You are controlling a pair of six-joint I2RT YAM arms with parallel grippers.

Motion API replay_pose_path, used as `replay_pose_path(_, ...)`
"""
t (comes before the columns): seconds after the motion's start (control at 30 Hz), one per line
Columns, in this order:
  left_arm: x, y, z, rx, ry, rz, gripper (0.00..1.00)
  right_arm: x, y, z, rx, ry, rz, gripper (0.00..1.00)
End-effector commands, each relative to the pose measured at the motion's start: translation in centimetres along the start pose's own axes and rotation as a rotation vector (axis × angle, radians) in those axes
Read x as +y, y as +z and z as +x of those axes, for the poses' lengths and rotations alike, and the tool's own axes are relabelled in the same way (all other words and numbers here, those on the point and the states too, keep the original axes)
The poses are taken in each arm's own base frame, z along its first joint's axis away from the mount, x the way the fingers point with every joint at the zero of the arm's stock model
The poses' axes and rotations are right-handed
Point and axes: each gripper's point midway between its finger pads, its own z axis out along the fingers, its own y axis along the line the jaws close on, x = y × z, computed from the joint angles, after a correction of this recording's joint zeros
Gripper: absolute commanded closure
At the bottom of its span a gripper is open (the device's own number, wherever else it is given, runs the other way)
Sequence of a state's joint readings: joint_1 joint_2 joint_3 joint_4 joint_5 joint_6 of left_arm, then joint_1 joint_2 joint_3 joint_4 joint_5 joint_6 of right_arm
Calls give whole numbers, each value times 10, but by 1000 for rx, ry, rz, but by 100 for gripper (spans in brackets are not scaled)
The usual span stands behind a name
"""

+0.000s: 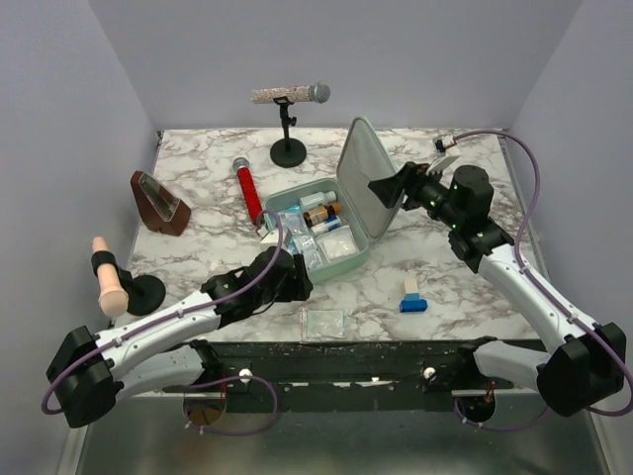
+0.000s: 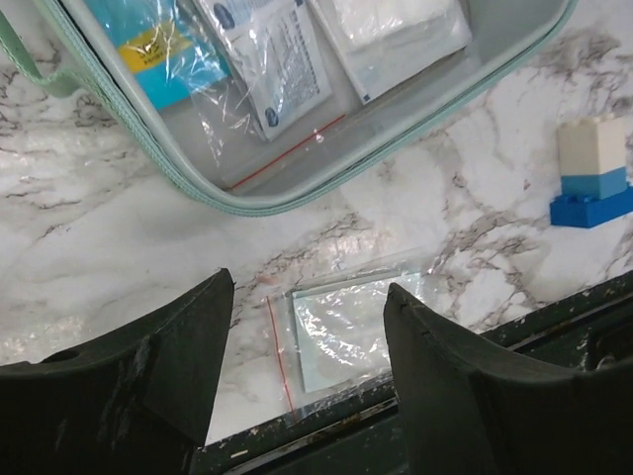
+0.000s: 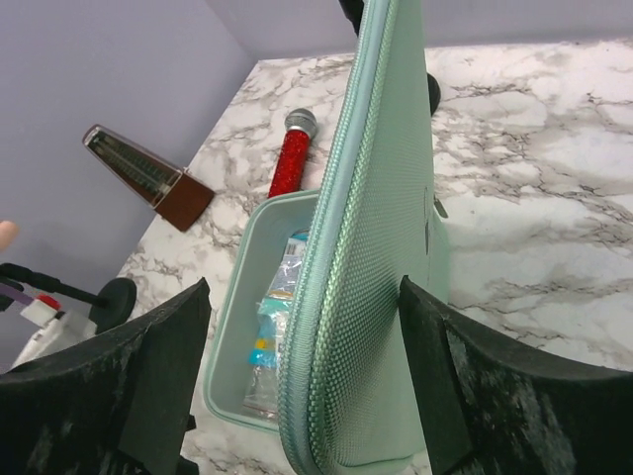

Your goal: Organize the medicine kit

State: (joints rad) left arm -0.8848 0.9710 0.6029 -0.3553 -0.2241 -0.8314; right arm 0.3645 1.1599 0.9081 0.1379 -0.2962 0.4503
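Observation:
The mint-green medicine kit (image 1: 348, 255) lies open mid-table with its lid (image 1: 364, 178) standing upright. Its tray holds packets, small bottles and bagged items. My right gripper (image 1: 394, 188) is open and its jaws straddle the lid's edge (image 3: 361, 297), one finger on each side; the tray (image 3: 237, 297) shows below. My left gripper (image 1: 289, 279) is open and empty, low by the kit's front left corner. In the left wrist view it (image 2: 309, 327) frames a clear zip bag (image 2: 356, 332) lying flat at the table's front edge; the bag also shows in the top view (image 1: 323, 323). The kit's rim (image 2: 297, 198) lies beyond it.
A small blue-and-white stack of toy bricks (image 1: 413, 295) stands right of the bag, also in the left wrist view (image 2: 591, 173). A red microphone (image 1: 247, 190) lies left of the kit. A microphone on a stand (image 1: 289, 99) is at the back, a metronome (image 1: 158, 203) and a beige handle on a stand (image 1: 109, 279) at the left.

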Motion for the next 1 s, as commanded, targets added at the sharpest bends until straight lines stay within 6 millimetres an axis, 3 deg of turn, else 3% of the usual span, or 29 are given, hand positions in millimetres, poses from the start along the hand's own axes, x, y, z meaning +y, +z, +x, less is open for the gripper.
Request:
replay_pose_path(0.0, 8, 6, 36, 128, 77, -42, 26, 1, 1, -5, 15, 5, 1, 15)
replay_pose_path(0.13, -2, 15, 61, 175, 147, -36, 20, -2, 2, 1, 31, 19, 4, 14)
replay_pose_path(0.3, 4, 19, 79, 211, 242, -123, 8, 0, 2, 2, 34, 28, -1, 14)
replay_pose_path(0.4, 10, 20, 94, 233, 210, -115, 1, 0, -1, 5, 37, 30, -3, 14)
replay_pose_path(0.6, 13, 24, 115, 268, 183, -63, 2, -5, -5, 14, 47, 32, 12, 14)
replay_pose_path(0.9, 36, 30, 140, 374, 311, -214, 45, -8, -7, 11, 55, 34, 45, 13)
replay_pose_path(0.97, 43, 27, 145, 385, 357, -250, 50, -5, -7, 12, 61, 38, 33, 13)
